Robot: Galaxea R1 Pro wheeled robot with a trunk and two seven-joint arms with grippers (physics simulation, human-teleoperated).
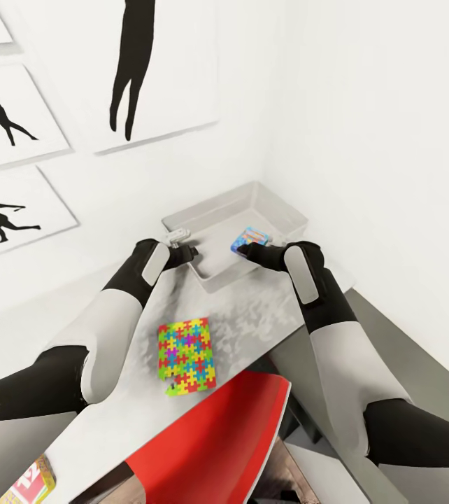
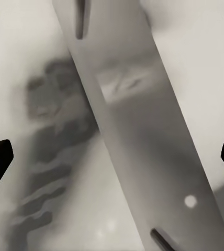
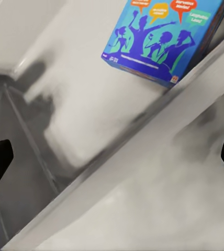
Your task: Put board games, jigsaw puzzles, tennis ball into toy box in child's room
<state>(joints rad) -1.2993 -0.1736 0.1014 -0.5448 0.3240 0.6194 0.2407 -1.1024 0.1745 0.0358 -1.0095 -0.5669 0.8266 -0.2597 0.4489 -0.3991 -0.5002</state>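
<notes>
The toy box (image 1: pixel 280 210) is a shallow light grey bin at the far end of the table (image 1: pixel 252 315), in the wall corner. A blue board game (image 1: pixel 250 239) (image 3: pixel 164 39) lies inside it, leaning against the near wall. My right gripper (image 1: pixel 254 252) (image 3: pixel 112 162) hovers open over that near rim (image 3: pixel 143 151), just short of the blue box and not touching it. At the bin's near left corner, my left gripper (image 1: pixel 180 246) (image 2: pixel 112 162) is open above the rim (image 2: pixel 138 146). One jigsaw puzzle (image 1: pixel 186 355) lies flat on the table between my arms.
A red chair (image 1: pixel 210 441) stands against the table's near edge. Another printed game box (image 1: pixel 30 483) sits at the table's near left end. Black silhouette posters (image 1: pixel 15 210) hang on the white wall to the left. A lower grey surface (image 1: pixel 420 364) lies to the right.
</notes>
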